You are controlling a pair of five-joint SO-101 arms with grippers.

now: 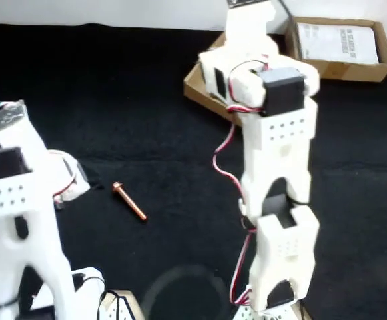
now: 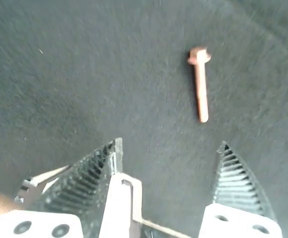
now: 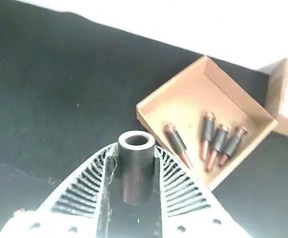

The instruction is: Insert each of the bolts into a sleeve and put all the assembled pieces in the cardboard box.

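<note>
The left claw (image 2: pixel 169 145) hangs wide open over the tabletop (image 2: pixel 59 74), a matte black cloth. Its ribbed, pointed fingers (image 2: pixel 96 166) face down, as if lined up for a pick. Ahead of its tips, touching neither, lies the last loose bolt (image 2: pixel 199 84): a slim copper-coloured shank with a flanged head, flat on the cloth. To my eye it lies there waiting to be picked up.

The right claw (image 3: pixel 135 154) is clamped on a sleeve (image 3: pixel 135 173), a short dark metal tube. It is held upright with its bore open at the top, probably so the bolt can drop straight in. Beyond this claw sits the cardboard box (image 3: pixel 203 94), shallow and plain brown. Four assembled pieces (image 3: pixel 218 141) lie in it.
</note>
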